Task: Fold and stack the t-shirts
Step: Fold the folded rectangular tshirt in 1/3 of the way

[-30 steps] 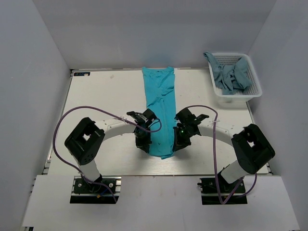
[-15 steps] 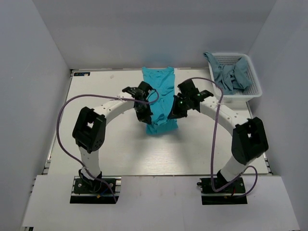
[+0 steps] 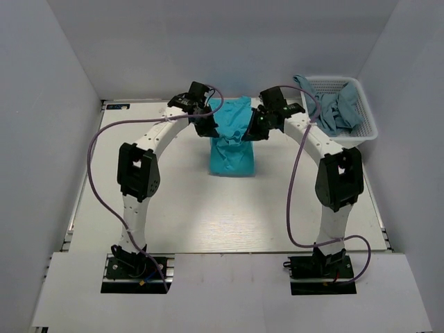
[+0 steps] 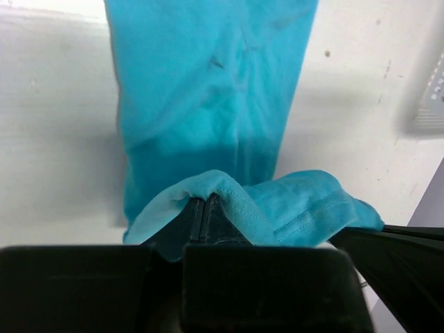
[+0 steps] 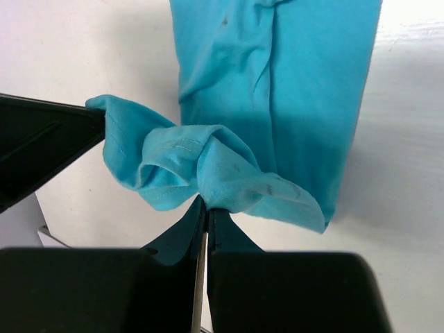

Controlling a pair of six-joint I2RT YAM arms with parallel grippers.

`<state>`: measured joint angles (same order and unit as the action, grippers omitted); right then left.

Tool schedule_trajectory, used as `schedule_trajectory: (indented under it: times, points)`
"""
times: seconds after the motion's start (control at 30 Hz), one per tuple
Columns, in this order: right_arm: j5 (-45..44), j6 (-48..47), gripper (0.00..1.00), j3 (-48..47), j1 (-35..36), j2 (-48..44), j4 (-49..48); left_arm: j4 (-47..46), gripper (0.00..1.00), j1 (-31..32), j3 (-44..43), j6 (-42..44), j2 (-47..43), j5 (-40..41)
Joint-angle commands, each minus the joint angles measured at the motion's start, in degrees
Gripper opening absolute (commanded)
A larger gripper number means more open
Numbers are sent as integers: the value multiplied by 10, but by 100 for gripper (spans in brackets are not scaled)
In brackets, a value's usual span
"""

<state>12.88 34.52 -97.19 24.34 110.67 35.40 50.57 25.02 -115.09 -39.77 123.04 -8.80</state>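
The turquoise t-shirt (image 3: 232,149) lies as a narrow strip at the table's far middle, its near end doubled over toward the back. My left gripper (image 3: 210,128) is shut on its left hem corner (image 4: 208,187). My right gripper (image 3: 252,130) is shut on the right hem corner (image 5: 229,173). Both hold the hem raised above the strip's far half, near the collar end. The rest of the shirt shows below in the left wrist view (image 4: 208,90) and the right wrist view (image 5: 291,76). Duller grey-blue t-shirts (image 3: 334,107) lie crumpled in the basket.
A white lattice basket (image 3: 368,132) stands at the back right corner, close to my right arm. The white table (image 3: 173,208) stretches out in front of the shirt. Grey walls close in the back and both sides.
Both grippers have carried the shirt's near hem from the table's front toward the back, folding the strip over itself. Both arms are now stretched far out.
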Motion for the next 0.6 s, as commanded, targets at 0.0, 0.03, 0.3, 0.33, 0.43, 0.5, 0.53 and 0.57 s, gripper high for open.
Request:
schedule_trajectory:
  times: [0.0,0.03,0.3,0.33,0.43,0.5,0.53,0.57]
  points:
    - [24,-5,0,-37,-10,35,13,4,0,-19,-36,22,28,-33]
    - [27,-5,0,-46,-12,39,11,4,0,-24,-45,28,33,-33]
    - [21,3,0,-81,-33,100,0,-35,0,-41,-58,46,74,-82]
    - [19,5,0,-87,-35,108,-4,-42,0,-41,-58,46,83,-82]
    - [9,11,0,-103,-42,132,-16,-53,0,-46,-83,46,108,-99]
    - [11,14,0,-121,-49,152,-21,-53,0,-51,-103,46,119,-99]
    - [13,15,0,-129,-53,160,-28,-63,0,-52,-110,46,127,-99]
    - [13,15,0,-129,-53,160,-30,-63,0,-52,-110,46,127,-99]
